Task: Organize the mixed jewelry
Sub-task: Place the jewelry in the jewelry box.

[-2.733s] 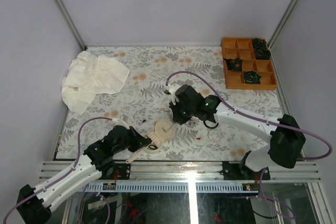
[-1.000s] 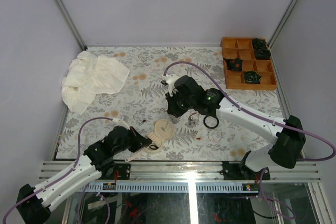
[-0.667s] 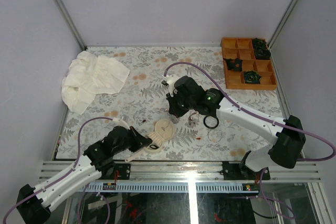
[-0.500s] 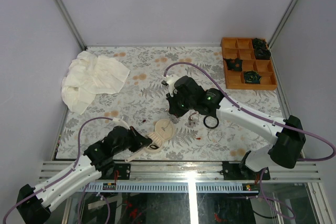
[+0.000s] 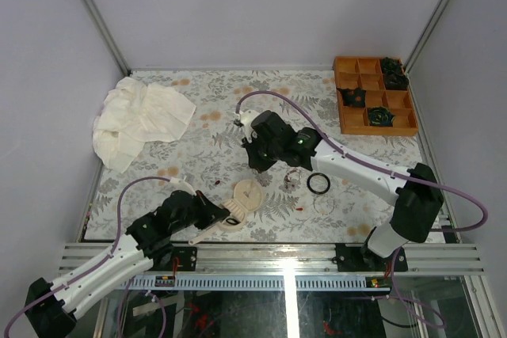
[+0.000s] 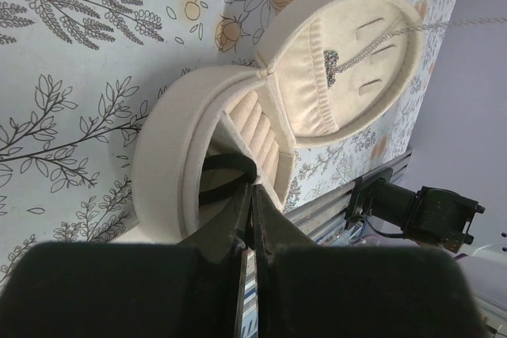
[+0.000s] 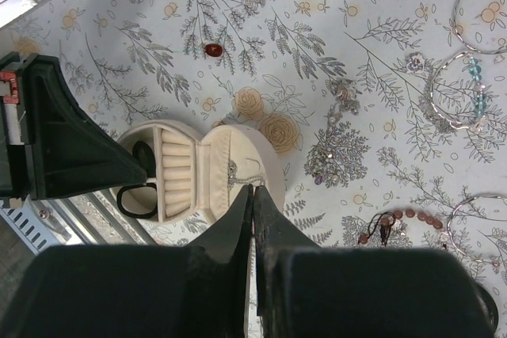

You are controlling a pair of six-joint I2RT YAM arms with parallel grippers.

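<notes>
An open cream round jewelry box (image 5: 247,195) lies on the floral table. Its base (image 6: 170,148) holds ring rolls and a black ring (image 7: 135,200) that hangs over the rim. Its lid (image 6: 317,100) holds a silver chain (image 6: 337,59). My left gripper (image 6: 252,189) is shut, tips at the base's rim (image 5: 225,214). My right gripper (image 7: 253,189) is shut on the silver chain, above the lid (image 5: 257,165); the chain runs taut from the lid. Loose pieces lie right of the box: a teal beaded bracelet (image 7: 467,93), reddish-brown beads (image 7: 400,221), a black ring (image 5: 318,184) and a clear hoop (image 5: 325,205).
An orange compartment tray (image 5: 354,120) with dark pieces stands at the back right. A crumpled white cloth (image 5: 139,120) lies at the back left. A red bead (image 7: 213,50) and a sparkly cluster (image 7: 329,162) lie near the box. The metal rail runs along the near edge.
My right gripper has moved left and away from the near edge, off the loose pieces, with the chain stretched from the lid. The left arm and the box have not moved.
</notes>
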